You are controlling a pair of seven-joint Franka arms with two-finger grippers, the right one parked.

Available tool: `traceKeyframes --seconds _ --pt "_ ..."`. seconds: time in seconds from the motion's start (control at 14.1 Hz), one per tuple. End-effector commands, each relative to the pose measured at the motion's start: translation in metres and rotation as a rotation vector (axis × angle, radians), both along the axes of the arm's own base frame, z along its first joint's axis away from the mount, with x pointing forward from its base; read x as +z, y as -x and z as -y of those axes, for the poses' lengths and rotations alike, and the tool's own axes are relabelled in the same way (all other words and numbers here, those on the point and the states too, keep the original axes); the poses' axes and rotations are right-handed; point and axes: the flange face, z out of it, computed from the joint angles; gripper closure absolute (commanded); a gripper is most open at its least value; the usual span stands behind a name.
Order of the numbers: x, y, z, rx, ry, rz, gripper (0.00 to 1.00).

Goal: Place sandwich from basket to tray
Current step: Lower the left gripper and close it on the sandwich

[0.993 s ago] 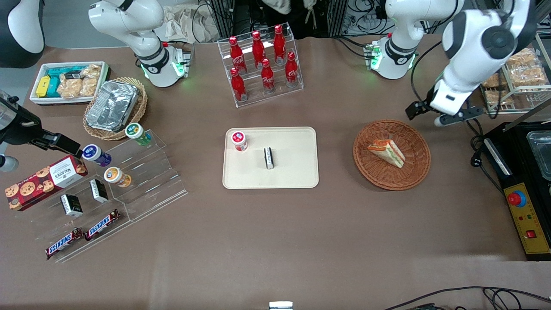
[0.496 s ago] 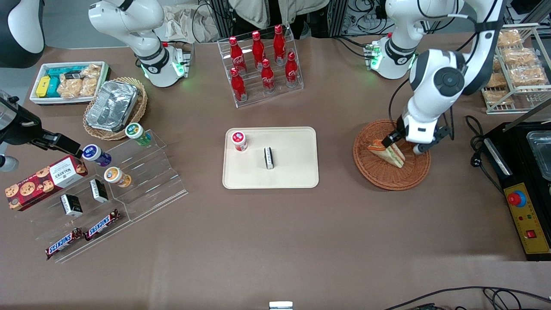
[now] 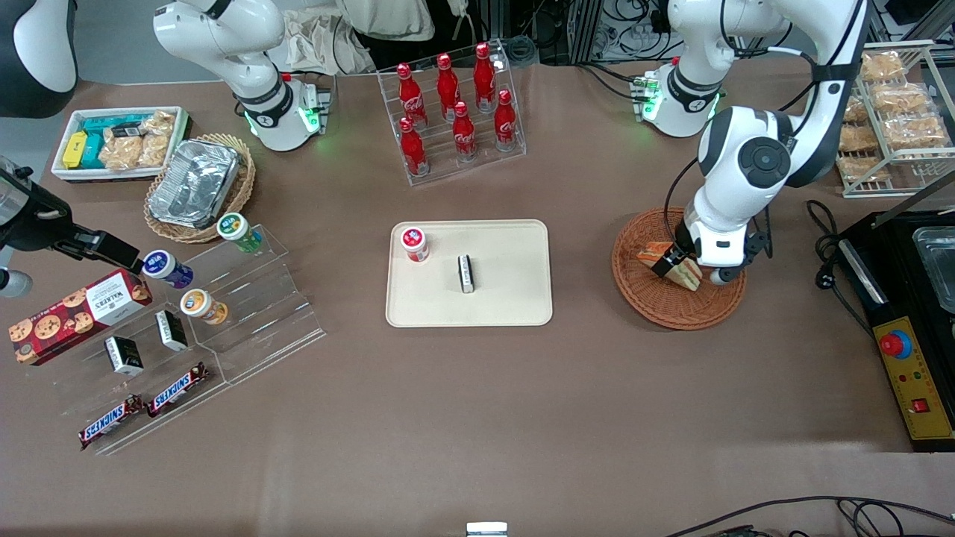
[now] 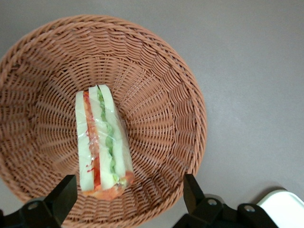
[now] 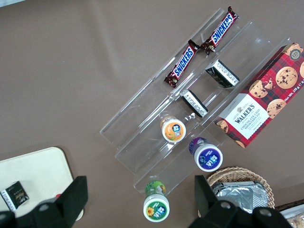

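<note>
A: Status?
B: Sandwich (image 4: 102, 140) lies in the basket (image 3: 656, 302), at 3 o'clock from the tray (image 3: 515, 298). Not lifted.
A: Gripper?
B: Gripper (image 4: 128, 204) spread wide, still high over the basket, one finger on each side of the sandwich's end, no contact visible.
A: Remaining?
B: Everything, I'd say: lower, close, lift, carry to the tray, release. Tray already holds a jar (image 3: 415, 243) and a small box (image 3: 465, 273).

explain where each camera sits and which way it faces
Front view: high, facing both arms across the table; gripper open over the sandwich in the basket.
Left wrist view: looks down past its fingers at sandwich and basket, shared with front.
Right wrist view: looks down at the clear snack stand, also in front.
</note>
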Motion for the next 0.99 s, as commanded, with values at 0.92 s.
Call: traceKeyframes --seconds 0.92 --pt "-0.05 0.023 -0.002 0.076 -0.067 0.025 0.19"
